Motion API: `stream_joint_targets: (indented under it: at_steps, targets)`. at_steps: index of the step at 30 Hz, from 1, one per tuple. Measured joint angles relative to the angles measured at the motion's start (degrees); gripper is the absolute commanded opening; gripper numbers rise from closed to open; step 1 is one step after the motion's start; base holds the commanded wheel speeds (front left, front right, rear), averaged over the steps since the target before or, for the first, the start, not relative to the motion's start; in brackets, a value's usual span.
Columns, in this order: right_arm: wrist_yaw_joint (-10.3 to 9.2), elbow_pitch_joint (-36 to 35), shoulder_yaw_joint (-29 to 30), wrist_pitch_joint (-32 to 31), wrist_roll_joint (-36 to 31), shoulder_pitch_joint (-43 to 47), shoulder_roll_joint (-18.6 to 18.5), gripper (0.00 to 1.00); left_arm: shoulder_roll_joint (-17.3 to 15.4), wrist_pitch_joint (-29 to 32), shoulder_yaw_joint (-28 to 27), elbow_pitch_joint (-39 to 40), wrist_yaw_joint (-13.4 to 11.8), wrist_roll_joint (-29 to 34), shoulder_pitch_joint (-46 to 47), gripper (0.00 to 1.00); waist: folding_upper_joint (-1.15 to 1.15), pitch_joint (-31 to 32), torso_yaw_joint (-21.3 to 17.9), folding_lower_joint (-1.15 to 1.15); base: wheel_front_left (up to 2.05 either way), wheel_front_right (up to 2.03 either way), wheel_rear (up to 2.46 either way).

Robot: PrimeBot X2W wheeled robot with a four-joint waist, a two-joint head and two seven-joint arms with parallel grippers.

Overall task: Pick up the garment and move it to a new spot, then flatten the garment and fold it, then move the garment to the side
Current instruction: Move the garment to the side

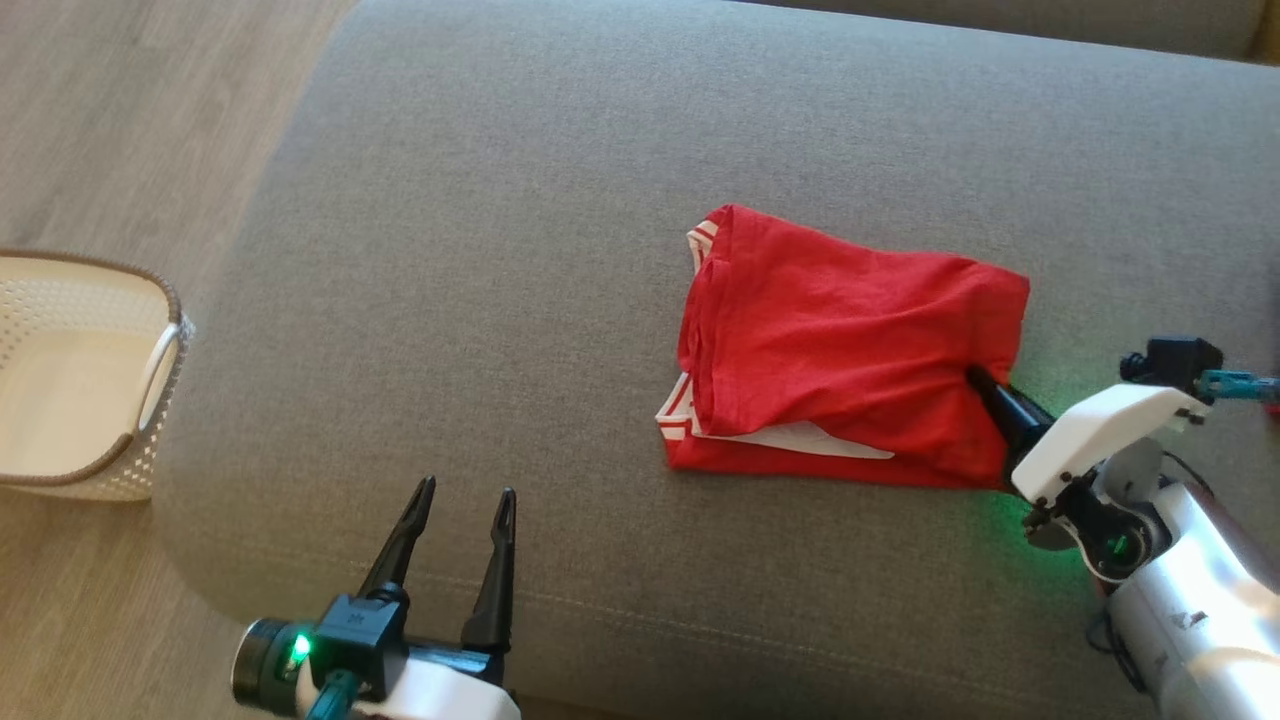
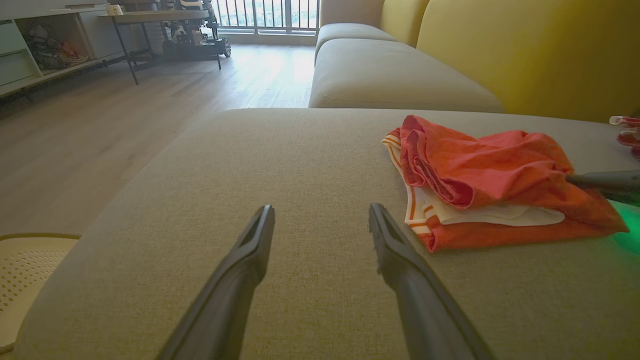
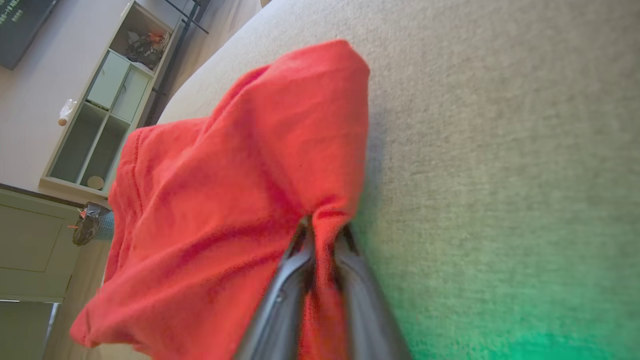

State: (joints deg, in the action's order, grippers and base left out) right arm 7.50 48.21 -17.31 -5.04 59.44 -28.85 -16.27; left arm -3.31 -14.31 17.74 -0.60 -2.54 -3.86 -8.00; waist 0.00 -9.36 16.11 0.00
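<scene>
- Two grippers show in my head view: the left gripper [image 1: 470, 495] at the lower left, and the right gripper [image 1: 978, 382] at the right-hand edge of the garment [image 1: 850, 340].
- Garment: red with white-striped trim, folded into a rough block. It lies on the grey sofa cushion [image 1: 450, 250], right of centre.
- Right gripper, state: clamped on the garment. In the right wrist view [image 3: 322, 235] I see its two fingers [image 3: 290, 280] drawn close together, with a ridge of red cloth pinched between them.
- Garment relative to the right gripper: the cloth [image 3: 240, 190] spreads away from the fingertips, up and to the left in that view. The head view shows the fingertips buried in the lower right corner of the block.
- Left gripper, state: jaws wide apart, nothing between them. I see it [image 2: 322, 220] low over bare cushion.
- Garment relative to the left gripper: ahead and to the right [image 2: 500, 165], apart from the fingers.
- A white perforated basket [image 1: 100, 380] stands on the floor [image 1: 120, 120] left of the cushion.
</scene>
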Motion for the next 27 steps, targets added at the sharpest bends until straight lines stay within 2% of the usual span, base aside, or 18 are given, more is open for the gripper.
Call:
stream_joint_targets:
  at_steps: [7,14,19,21,27]
  targets:
    - [0.0,-2.01,-5.36,3.09,0.19,0.14,-1.54,0.0,0.0,0.0,-0.05,-0.29,-0.03,0.02,0.03,1.0,0.0,0.27,-1.83,0.0,0.0,0.0,0.0]
    - [0.0,-4.76,-10.15,5.64,-1.51,-2.7,-4.15,0.0,0.0,0.0,-0.32,-0.3,0.03,0.65,0.02,1.0,0.0,0.8,-5.91,0.0,0.0,0.0,0.0]
    - [0.0,-5.26,-10.82,5.67,-2.15,-9.0,-5.99,0.0,0.0,0.0,-1.08,-0.18,0.12,1.23,0.04,1.0,0.0,0.99,-9.8,0.0,0.0,0.0,0.0]
    - [0.0,-4.82,-10.72,5.71,-2.63,-11.98,-7.27,0.0,0.0,0.0,-1.42,0.07,0.57,1.27,0.07,1.0,0.0,0.85,-12.22,0.0,0.0,0.0,0.0]
    - [0.0,-2.38,-9.93,4.99,-5.04,-17.01,-10.22,0.0,0.0,0.0,-1.45,0.27,1.09,1.81,1.12,1.0,0.0,-0.7,-16.21,0.0,0.0,0.0,0.0]
